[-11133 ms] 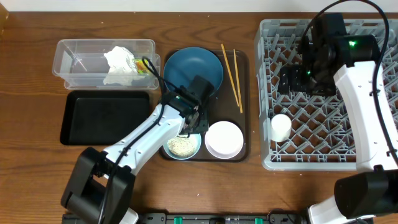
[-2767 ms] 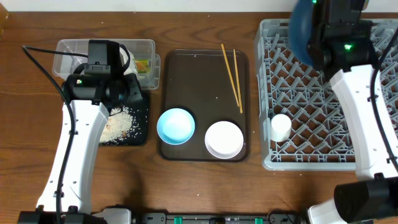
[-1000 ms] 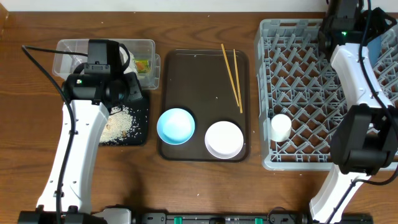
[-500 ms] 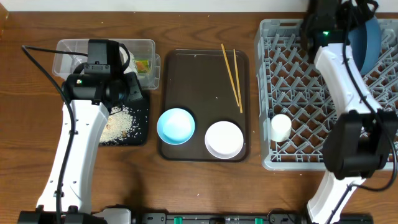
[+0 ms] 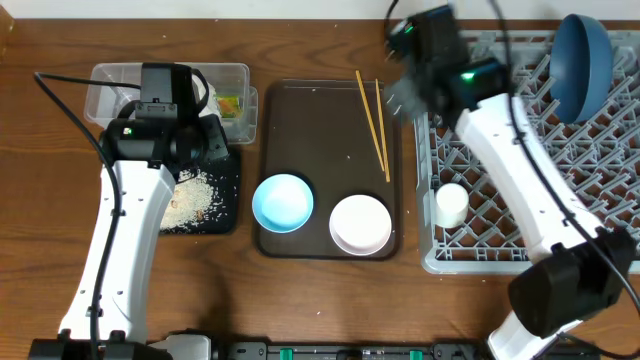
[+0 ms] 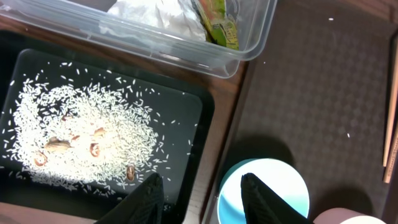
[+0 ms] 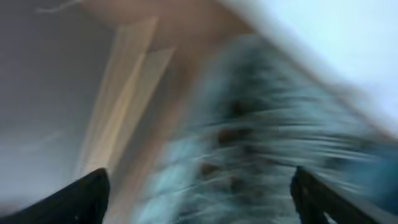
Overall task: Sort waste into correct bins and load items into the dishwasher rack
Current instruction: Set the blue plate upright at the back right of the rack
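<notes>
The dark blue plate (image 5: 582, 50) stands on edge in the far right corner of the grey dishwasher rack (image 5: 520, 262). The white cup (image 5: 451, 205) lies in the rack's near left part. My right gripper (image 5: 405, 95) is open and empty over the rack's far left edge; its wrist view (image 7: 205, 199) is motion-blurred. The chopsticks (image 5: 375, 120), light blue bowl (image 5: 282, 202) and white-pinkish bowl (image 5: 361, 224) lie on the brown tray. My left gripper (image 6: 202, 199) is open and empty above the black tray's right edge. Rice scraps (image 6: 81, 137) lie in the black tray (image 5: 222, 222).
The clear tub (image 5: 110, 85) behind the black tray holds the tissue (image 6: 155, 12) and the yellow-green wrapper (image 6: 217, 25). The brown serving tray (image 5: 320, 120) sits between the bins and the rack. The left arm covers much of both bins from overhead.
My right gripper has let go of the dark blue plate, which now stands in the rack's far right corner. The right arm has swung left to the rack's far left edge. The left arm is still.
</notes>
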Robot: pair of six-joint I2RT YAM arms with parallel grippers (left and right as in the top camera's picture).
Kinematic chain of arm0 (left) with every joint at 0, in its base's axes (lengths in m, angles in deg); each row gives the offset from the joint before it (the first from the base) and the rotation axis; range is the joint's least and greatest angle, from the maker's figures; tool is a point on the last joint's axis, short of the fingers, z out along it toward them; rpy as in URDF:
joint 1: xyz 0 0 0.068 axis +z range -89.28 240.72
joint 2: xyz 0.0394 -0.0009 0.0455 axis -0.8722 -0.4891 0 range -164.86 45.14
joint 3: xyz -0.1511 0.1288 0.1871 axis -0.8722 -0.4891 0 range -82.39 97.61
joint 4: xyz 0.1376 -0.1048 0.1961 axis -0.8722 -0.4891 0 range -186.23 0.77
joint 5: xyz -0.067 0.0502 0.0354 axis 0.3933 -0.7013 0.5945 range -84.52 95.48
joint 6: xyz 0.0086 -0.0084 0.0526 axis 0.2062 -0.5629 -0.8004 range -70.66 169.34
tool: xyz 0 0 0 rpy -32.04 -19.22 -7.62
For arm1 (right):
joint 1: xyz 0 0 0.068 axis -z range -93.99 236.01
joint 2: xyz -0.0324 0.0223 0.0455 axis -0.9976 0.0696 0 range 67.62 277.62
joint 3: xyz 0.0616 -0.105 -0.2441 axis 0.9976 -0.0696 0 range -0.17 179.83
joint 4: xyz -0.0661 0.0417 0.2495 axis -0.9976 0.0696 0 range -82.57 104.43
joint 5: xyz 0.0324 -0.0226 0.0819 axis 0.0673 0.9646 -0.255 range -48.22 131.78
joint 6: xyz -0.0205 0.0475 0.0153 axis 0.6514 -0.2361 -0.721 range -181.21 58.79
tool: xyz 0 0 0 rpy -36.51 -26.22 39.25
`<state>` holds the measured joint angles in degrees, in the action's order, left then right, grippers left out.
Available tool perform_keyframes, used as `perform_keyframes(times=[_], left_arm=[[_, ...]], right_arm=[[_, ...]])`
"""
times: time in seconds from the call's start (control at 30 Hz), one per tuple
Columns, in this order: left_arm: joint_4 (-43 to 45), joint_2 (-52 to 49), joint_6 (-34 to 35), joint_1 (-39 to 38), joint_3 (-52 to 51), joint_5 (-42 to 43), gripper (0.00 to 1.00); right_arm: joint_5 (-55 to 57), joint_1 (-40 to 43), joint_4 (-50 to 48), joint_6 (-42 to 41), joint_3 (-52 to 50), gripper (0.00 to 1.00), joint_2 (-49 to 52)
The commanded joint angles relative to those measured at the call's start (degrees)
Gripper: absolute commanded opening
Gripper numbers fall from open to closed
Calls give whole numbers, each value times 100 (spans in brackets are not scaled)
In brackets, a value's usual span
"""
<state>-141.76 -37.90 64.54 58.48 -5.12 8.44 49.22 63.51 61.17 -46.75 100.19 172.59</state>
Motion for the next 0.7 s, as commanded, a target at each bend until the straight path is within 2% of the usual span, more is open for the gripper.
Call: perform_keyframes(times=[0.0,0.23,0.3,0.57,0.67], left_arm=[[-35,-24,-28,31,-17,-70,43],[-28,-24,-28,31,-17,-70,43],[-31,-24,-28,31,-17,-68,43],[-28,-24,-28,31,-17,-68,44],[-28,-24,-28,31,-17,-68,44]], right_arm=[[-2059,-144,496,-437,-105,82,111],[-2267,-271,890,-435,-1110,75,125],[-2299,-271,890,-435,-1392,70,125],[-2636,-334,625,-435,-2273,53,125],[-2634,-402,389,-437,-2594,51,125]])
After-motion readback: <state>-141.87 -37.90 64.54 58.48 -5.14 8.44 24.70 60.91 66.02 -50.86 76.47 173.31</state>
